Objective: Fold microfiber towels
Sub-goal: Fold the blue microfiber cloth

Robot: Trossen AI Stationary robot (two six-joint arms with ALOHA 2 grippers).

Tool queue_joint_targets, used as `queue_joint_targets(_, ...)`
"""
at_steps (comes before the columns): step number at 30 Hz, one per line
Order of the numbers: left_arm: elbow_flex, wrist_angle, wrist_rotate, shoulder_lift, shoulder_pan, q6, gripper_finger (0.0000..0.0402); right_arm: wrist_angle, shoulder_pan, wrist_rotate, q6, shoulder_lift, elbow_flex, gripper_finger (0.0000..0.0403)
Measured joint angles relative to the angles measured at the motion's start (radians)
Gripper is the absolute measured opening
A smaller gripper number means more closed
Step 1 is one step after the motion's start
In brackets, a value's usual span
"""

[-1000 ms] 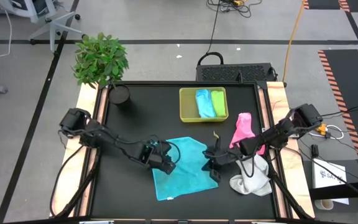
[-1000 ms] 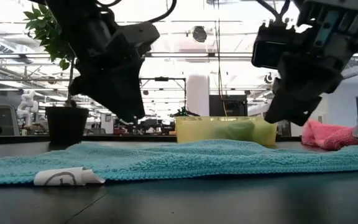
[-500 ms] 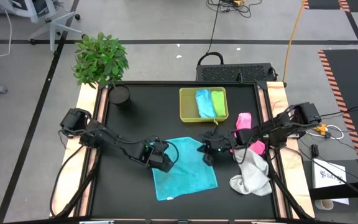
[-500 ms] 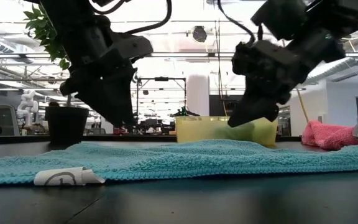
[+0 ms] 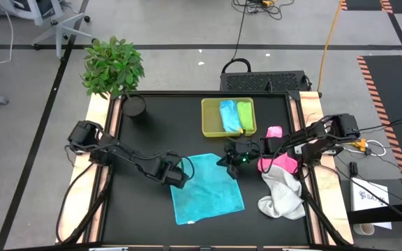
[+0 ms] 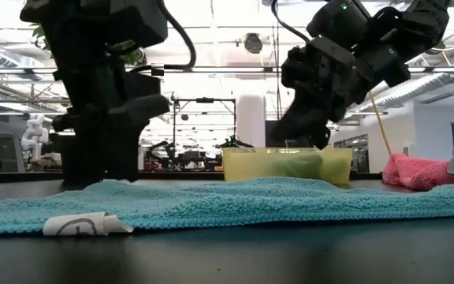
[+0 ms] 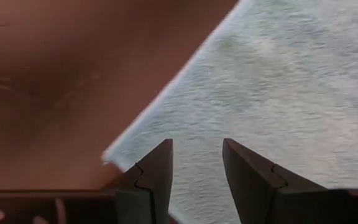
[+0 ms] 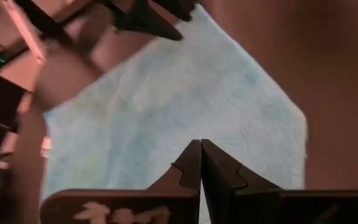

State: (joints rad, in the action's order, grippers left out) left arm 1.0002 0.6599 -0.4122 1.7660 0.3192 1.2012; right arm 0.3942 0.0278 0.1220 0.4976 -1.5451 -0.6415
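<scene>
A teal microfiber towel (image 5: 206, 187) lies spread flat on the black table (image 5: 145, 139), near the middle and toward the near edge. In the low view a small white care tag (image 6: 85, 225) curls at its near left edge; the printing on it cannot be read.

The left gripper (image 5: 179, 173) sits low at the towel's left edge near the far-left corner, its jaws partly open with nothing between them; the left wrist view shows the two dark fingers (image 7: 156, 174) apart just above the cloth's border. The right gripper (image 5: 233, 160) hangs over the towel's far-right corner, its jaws pressed fully together and holding nothing, as the right wrist view shows.

Far of the towel stands a rigid yellow-green plastic tray (image 5: 211, 130) holding a folded light blue towel (image 5: 228, 116) and a folded lime green towel (image 5: 244, 116) side by side. To the right, a crumpled pink towel (image 5: 279, 159) lies partly under the right arm, and a bunched white towel (image 5: 282, 196) lies just near of it. A leafy green potted plant (image 5: 114, 67) stands at the far-left corner.
</scene>
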Motion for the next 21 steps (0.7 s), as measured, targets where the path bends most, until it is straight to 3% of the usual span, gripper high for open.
queue_joint_targets(6,0.000,0.046,0.055,0.000,-0.034,0.009,0.0143,0.000,-0.065,0.195,0.043,0.000,0.000,0.0001)
queue_joint_targets(15,0.003,0.045,0.228,-0.008,-0.142,-0.164,0.0143,0.001,-0.094,0.299,0.113,0.000,0.000,0.0044)
queue_joint_targets(21,0.002,0.065,0.216,-0.099,-0.198,-0.246,0.0143,0.010,-0.094,0.327,0.134,0.000,0.000,0.0082)
